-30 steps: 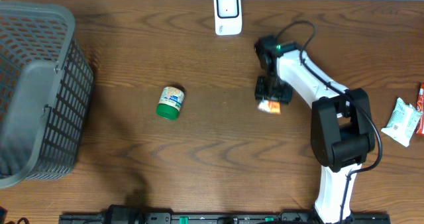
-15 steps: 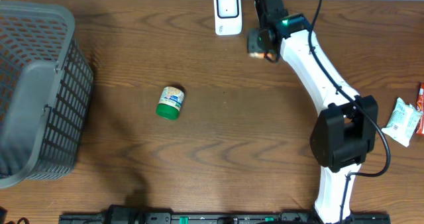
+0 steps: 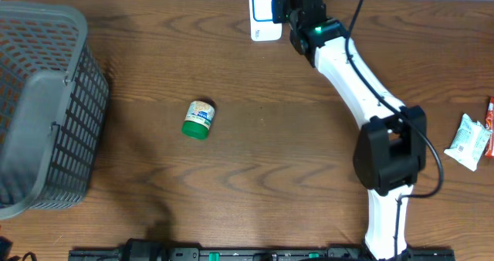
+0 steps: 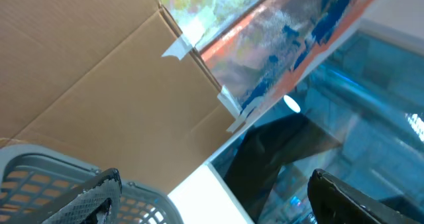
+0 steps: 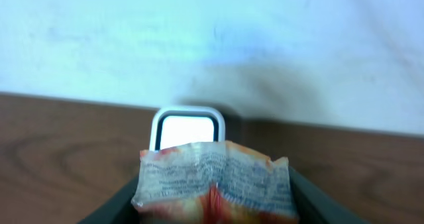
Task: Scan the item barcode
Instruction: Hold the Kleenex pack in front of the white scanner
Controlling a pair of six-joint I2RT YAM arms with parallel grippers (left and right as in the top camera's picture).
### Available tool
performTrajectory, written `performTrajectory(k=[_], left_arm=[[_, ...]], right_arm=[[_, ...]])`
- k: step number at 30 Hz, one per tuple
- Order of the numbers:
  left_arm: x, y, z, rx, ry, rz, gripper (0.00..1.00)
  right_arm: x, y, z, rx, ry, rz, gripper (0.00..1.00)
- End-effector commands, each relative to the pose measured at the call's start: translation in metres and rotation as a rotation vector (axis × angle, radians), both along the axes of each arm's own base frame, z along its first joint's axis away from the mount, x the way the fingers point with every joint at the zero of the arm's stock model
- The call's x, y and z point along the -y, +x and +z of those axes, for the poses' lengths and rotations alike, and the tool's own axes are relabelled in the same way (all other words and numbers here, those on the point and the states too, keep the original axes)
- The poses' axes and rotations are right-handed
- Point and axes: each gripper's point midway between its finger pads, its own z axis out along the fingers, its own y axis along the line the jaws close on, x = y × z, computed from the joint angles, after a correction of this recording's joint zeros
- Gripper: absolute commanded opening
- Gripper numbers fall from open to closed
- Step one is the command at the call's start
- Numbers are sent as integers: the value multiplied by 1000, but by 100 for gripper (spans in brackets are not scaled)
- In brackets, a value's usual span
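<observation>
One packet [image 5: 215, 177] clamped in right tool [image 5: 215, 203] (scanner [image 5: 187, 130] just beyond).

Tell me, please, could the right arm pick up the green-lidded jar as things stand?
Probably not yet. The right gripper is shut on a packet, held up in front of the scanner, so its jaws are full. The jar lies on its side on bare table, so the path looks free.

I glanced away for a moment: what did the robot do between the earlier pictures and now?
The right gripper carried the snack packet from mid-table toward the back edge and now holds it before the white scanner. The green-lidded jar, grey basket and white pouch stayed put.
</observation>
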Motion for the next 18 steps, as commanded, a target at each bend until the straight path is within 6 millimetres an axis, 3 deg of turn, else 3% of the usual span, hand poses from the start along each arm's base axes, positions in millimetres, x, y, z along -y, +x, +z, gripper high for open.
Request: performTrajectory(k=[1,4,8,10,18], left_arm=[[9,9,1,22,16,-77,90],[22,23,2,3,58,-175,90],[25,27,1,-7,68,-193,90],[25,30,0,-17,69,-193,90],[26,38,-7,-35,69,-194,90]], right_arm=[[-7,16,-26,28,-44,5,50],[-13,30,-37,86,-31,1,50],[-17,42,-48,162,-22,-44,46],[-20,47,-50,191,-13,-54,41],[-31,50,-47,166,-6,-46,42]])
